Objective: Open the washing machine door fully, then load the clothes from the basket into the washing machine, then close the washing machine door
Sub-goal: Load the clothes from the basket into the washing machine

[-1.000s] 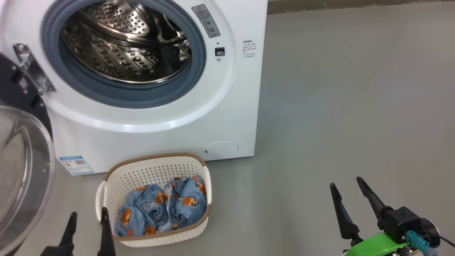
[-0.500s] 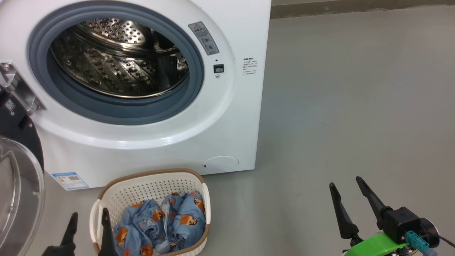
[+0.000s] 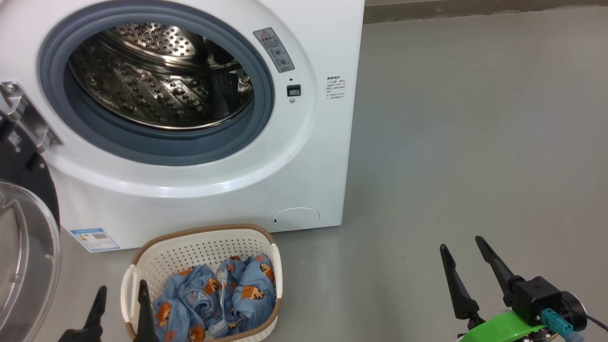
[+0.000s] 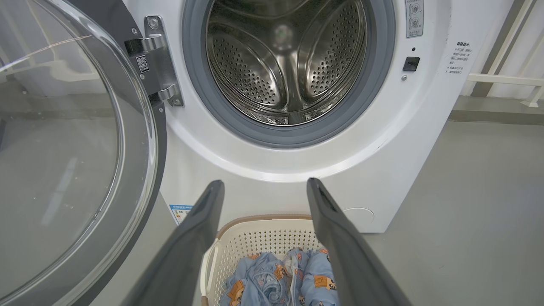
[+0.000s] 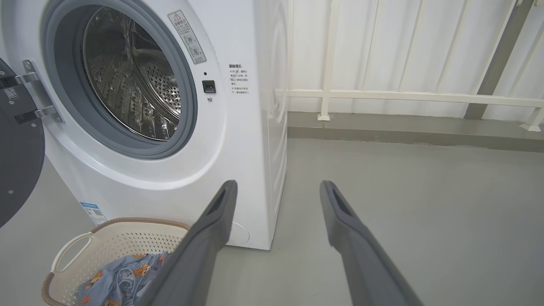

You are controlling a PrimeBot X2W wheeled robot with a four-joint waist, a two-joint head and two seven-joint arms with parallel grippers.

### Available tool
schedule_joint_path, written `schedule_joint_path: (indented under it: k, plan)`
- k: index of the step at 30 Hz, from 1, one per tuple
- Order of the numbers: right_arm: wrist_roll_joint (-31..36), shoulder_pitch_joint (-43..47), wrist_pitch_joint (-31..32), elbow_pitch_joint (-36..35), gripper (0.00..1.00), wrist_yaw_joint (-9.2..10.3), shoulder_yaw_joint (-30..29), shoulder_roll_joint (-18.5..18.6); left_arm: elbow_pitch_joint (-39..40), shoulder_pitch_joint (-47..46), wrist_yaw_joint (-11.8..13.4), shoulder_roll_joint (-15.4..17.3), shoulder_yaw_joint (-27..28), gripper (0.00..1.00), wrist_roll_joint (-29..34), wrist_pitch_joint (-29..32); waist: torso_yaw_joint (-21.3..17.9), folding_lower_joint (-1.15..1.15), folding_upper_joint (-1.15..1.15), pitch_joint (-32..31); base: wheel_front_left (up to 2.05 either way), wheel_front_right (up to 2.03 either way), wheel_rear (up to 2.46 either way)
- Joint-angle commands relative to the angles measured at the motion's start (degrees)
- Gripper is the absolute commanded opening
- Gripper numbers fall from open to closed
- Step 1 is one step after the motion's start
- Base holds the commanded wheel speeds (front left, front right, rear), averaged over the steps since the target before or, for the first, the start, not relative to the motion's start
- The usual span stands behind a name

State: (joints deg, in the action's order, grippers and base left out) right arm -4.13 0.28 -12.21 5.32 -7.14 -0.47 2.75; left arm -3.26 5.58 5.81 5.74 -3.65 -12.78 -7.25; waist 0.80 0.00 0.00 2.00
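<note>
The clothes (image 3: 216, 304) were heaped in the basket (image 3: 204, 240), which was set on the floor (image 3: 475, 142) just in front of the washing machine (image 3: 304, 180). The drum (image 3: 156, 90) was bare, and the washing machine door (image 3: 23, 266) was swung wide to the left. Over the last second the whole robot was shifted; nothing else was moved. The left gripper (image 3: 122, 286) and right gripper (image 3: 460, 243) were held wide and empty, so loading was judged not yet begun.
</note>
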Motion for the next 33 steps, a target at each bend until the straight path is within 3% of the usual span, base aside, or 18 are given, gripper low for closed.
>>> schedule_joint_path:
  k: [1, 12, 19, 26, 33]
  plan:
    - [-0.64, -1.27, -0.56, -1.29, 1.0, -0.35, 1.64, 0.13, 1.07, -2.38, -0.08, 1.02, 1.71, 1.0, -0.23, -0.75, 0.08, 0.0, 0.0, 0.09, 0.0, 0.0, 0.0]
    - [-0.53, -2.09, -0.52, -1.91, 1.0, -0.35, 1.48, 0.13, 0.24, -3.42, -0.24, 0.68, 0.63, 1.0, -0.91, -1.33, 1.16, 0.0, 0.0, 2.4, 0.0, 0.0, 0.0]
    - [-0.37, -3.43, -0.48, -2.45, 1.0, -0.35, 1.99, 0.13, -4.58, -6.34, -1.91, -0.16, -1.66, 1.0, -1.98, -1.93, 1.5, 0.0, 0.0, 5.7, 0.0, 0.0, 0.0]
    - [-0.09, -5.65, -0.45, -3.54, 1.0, -0.35, 2.72, 0.13, -16.65, -14.1, -5.51, -1.22, -5.36, 1.0, -3.14, -2.52, 1.26, 0.0, 0.0, 10.99, 0.0, 0.0, 0.0]
    - [-0.02, -9.2, -0.85, -4.2, 1.0, -0.35, 3.75, 0.15, -35.34, -26.82, -10.36, -2.35, -8.84, 1.0, -6.19, -3.02, -0.56, 0.0, 0.0, 17.83, 0.0, 0.0, 0.0]
